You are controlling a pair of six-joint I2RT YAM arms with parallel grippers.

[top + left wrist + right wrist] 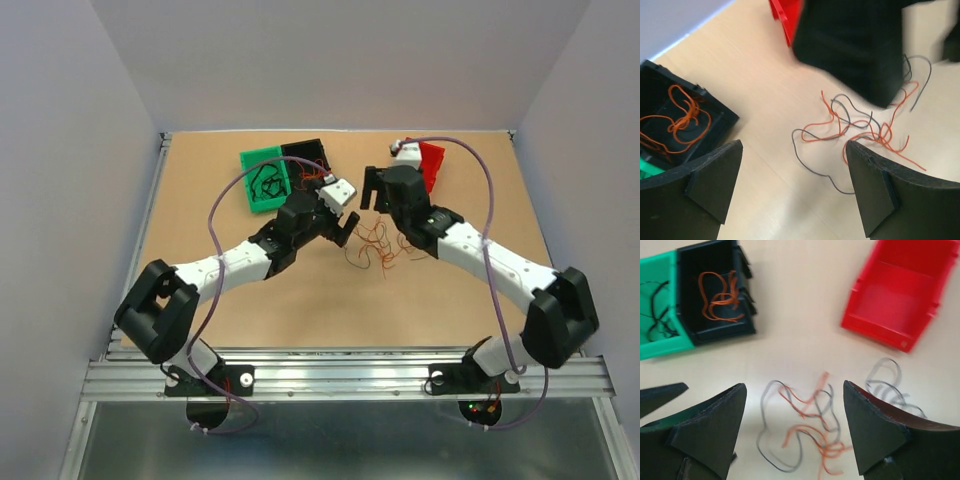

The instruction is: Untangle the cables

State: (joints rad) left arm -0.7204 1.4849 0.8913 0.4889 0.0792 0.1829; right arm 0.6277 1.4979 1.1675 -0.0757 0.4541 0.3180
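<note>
Top view: cables (378, 249) lie in a loose orange-and-dark tangle on the table (300, 310), just right of centre, at 4 o'clock of the left gripper (347, 226) and 6 o'clock of the right gripper (372, 196). Both grippers hover near the pile with their heads close together; the jaws are hard to read here. Green bin (249, 172) and black bin (305, 152) sit touching at 11 o'clock, red bin (433, 160) at 1 o'clock. Risk: two arms this close over one small pile could knock each other if both drop at once. Left wrist view: left jaws spread wide, nothing held. The tangle is on the table ahead, from between the jaws toward 1 o'clock, with orange and grey strands crossing several times. What looks like the right arm (850, 50), blurred, covers the pile's 12 o'clock edge, so a reach there likely hits it. Black bin at 9 o'clock holds an orange strand. Right wrist view: right jaws also wide apart, gripping nothing. The tangle is on the table between them at 6 o'clock, with a grey loop off at 4 o'clock. Green bin at 10 o'clock holds black wire, the black bin beside it orange wire, and the red bin at 1 o'clock shows no wire. Risks: strands look thin and flat on the table, so a pinch may miss or slip. Closing on a crossing likely lifts several colours together and tightens the knot. One dragged strand may haul the whole pile.
</note>
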